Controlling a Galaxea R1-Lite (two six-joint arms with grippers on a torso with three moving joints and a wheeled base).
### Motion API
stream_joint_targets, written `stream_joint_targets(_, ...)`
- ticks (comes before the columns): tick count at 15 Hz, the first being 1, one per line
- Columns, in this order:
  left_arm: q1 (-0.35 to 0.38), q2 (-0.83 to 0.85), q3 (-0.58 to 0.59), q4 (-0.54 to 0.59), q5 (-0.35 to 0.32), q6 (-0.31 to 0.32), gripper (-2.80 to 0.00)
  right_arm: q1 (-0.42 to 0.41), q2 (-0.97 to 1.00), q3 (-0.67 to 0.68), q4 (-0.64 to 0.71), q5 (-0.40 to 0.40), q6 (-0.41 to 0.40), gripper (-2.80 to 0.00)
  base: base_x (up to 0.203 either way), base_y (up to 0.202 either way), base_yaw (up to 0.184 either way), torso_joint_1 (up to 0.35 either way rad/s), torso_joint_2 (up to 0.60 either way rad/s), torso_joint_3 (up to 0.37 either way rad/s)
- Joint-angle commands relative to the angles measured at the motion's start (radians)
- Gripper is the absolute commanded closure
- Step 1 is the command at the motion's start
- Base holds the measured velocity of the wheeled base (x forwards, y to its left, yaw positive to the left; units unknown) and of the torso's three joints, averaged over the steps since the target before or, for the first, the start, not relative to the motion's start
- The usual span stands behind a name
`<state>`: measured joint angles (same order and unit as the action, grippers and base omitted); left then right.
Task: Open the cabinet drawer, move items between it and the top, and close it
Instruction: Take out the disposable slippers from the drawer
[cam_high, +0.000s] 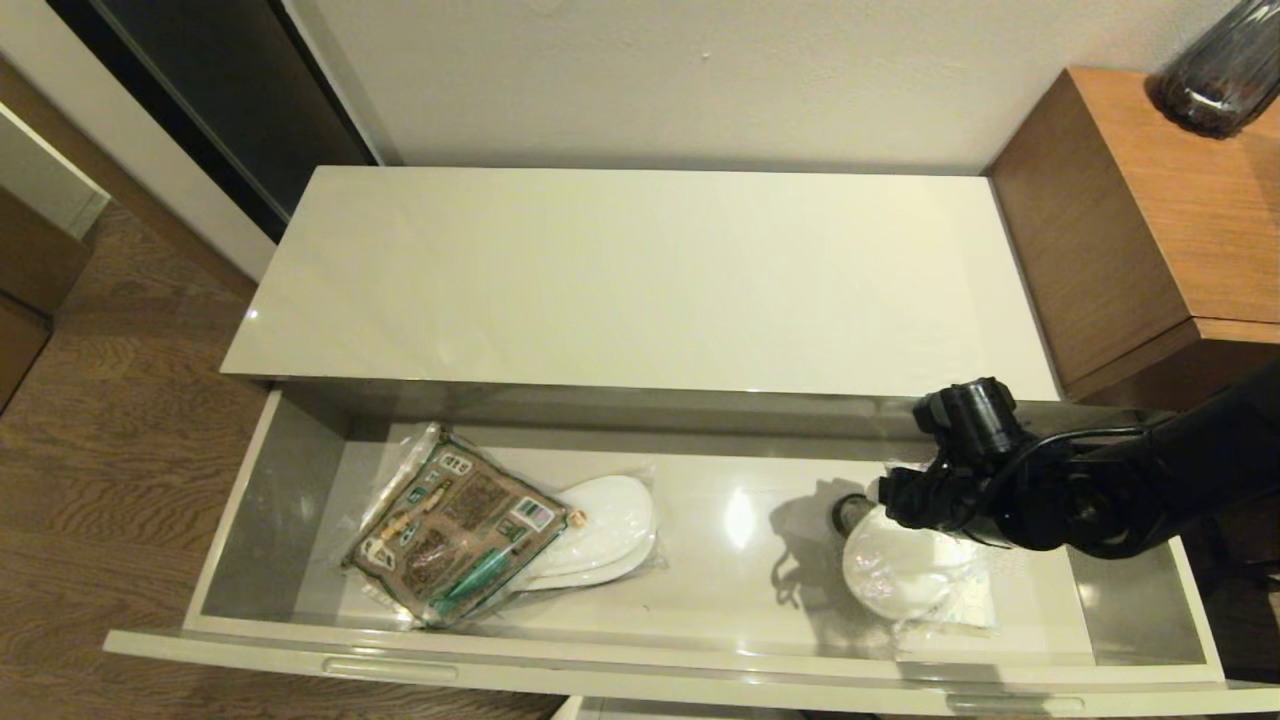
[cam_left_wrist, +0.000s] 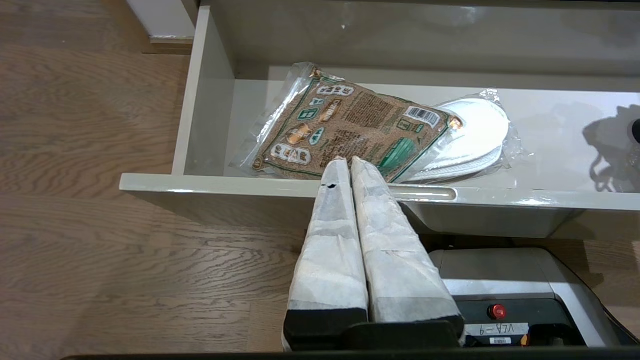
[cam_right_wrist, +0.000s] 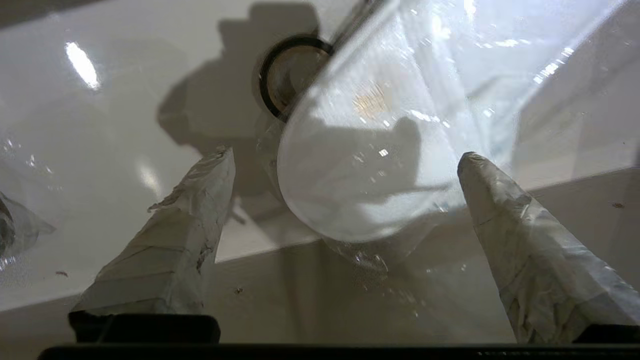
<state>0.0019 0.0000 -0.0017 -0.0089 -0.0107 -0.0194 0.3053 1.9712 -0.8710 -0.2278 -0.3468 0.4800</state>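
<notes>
Drawer (cam_high: 250, 480) of the low cabinet stands pulled out, and the right pincer (cam_right_wrist: 345, 165) is down inside its right part with fingers wide apart, one on each side of a wrapped pair of white slippers (cam_high: 905, 575), holding nothing. A small black tape roll (cam_right_wrist: 285, 75) lies just beside the slippers, at about eleven o'clock from them in the head view. To do this step well, I think the pincer should rise straight and avoid catching the plastic wrap. At nine o'clock, well apart, a printed packet (cam_high: 455, 525) lies over another slipper pair (cam_high: 610, 525). White top surface (cam_high: 640, 270) carries nothing. The left pincer (cam_left_wrist: 345, 162) rests together before the drawer front.
</notes>
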Motion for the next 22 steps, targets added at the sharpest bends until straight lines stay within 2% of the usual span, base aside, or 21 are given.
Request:
stream_joint_targets(1, 0.0, 0.002, 0.0, 0.0, 0.0, -0.001, 0.0, 0.002, -0.08, -0.039, 0.162, -0.005, 0.0, -2.8, 0.0, 0.0, 0.0, 0.0, 0.0, 0.0)
stream_joint_targets(3, 0.001, 0.002, 0.0, 0.0, 0.0, -0.001, 0.0, 0.002, -0.128, -0.146, 0.355, -0.017, 0.002, -2.8, 0.0, 0.0, 0.0, 0.0, 0.0, 0.0)
stream_joint_targets(6, 0.001, 0.002, 0.0, 0.0, 0.0, -0.001, 0.0, -0.019, -0.168, -0.265, 0.553, -0.036, 0.011, -2.8, 0.0, 0.0, 0.0, 0.0, 0.0, 0.0)
stream_joint_targets(12, 0.0, 0.002, 0.0, 0.0, 0.0, -0.001, 0.0, -0.034, -0.083, -0.272, 0.526, -0.045, 0.129, -2.8, 0.0, 0.0, 0.0, 0.0, 0.0, 0.0)
stream_joint_targets(15, 0.0, 0.002, 0.0, 0.0, 0.0, -0.001, 0.0, -0.042, -0.031, -0.264, 0.504, -0.091, 0.197, -2.8, 0.0, 0.0, 0.0, 0.0, 0.0, 0.0)
stream_joint_targets(22, 0.001, 0.002, 0.0, 0.0, 0.0, -0.001, 0.0, -0.097, -0.048, -0.168, 0.443, -0.089, 0.201, -2.8, 0.0, 0.0, 0.0, 0.0, 0.0, 0.0)
